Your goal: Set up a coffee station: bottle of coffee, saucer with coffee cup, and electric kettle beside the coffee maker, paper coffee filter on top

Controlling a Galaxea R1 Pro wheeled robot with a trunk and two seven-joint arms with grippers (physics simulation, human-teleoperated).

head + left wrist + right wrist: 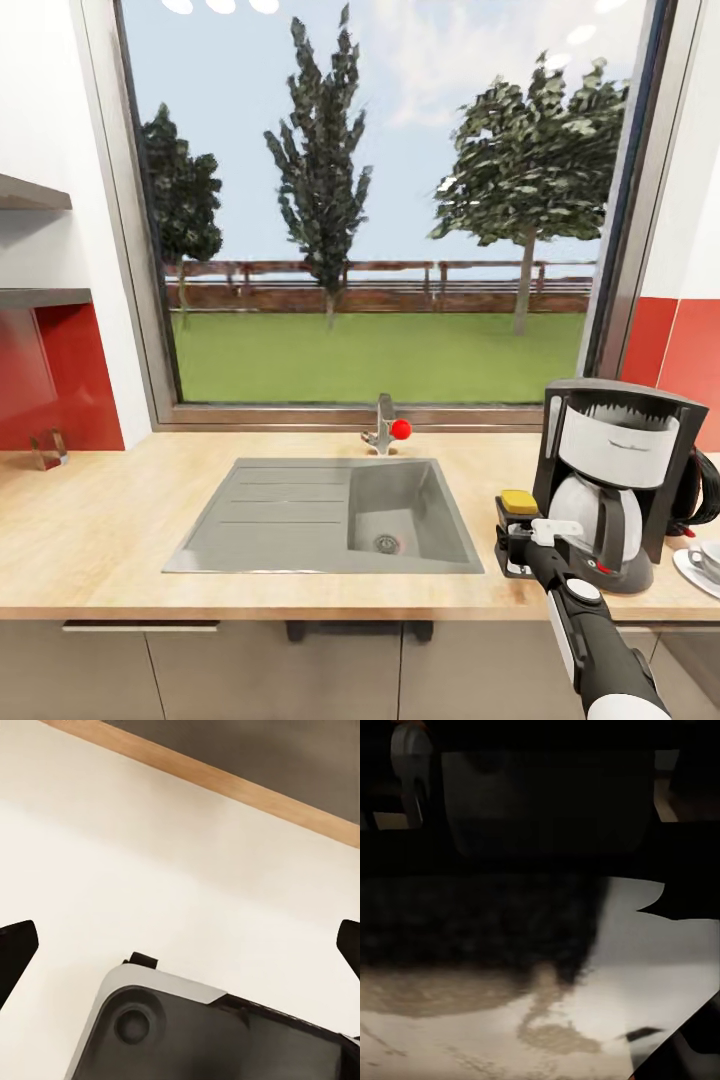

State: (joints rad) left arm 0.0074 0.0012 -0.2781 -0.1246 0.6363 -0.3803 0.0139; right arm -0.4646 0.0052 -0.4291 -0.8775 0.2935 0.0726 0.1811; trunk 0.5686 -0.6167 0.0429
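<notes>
The coffee maker (612, 480) stands on the countertop (110, 530) at the right. Just left of it is the bottle of coffee (517, 512), dark with a yellow cap, and my right gripper (520, 548) is shut on it at counter level. The right wrist view gives a dark close-up of the bottle of coffee (540, 930). Behind the coffee maker peeks the electric kettle (700, 490). The coffee cup (710, 555) sits on the saucer (690, 572) at the right edge. The kitchen shelf (35, 297) is at the far left. My left gripper (180, 945) hangs open over pale floor. The paper coffee filter is in the top of the coffee maker.
A grey sink (330, 515) with a red-knobbed tap (388, 428) is set into the middle of the worktop under a large window. A small metal holder (48, 448) stands at the back left. The robot's base (202, 1035) shows below the left gripper.
</notes>
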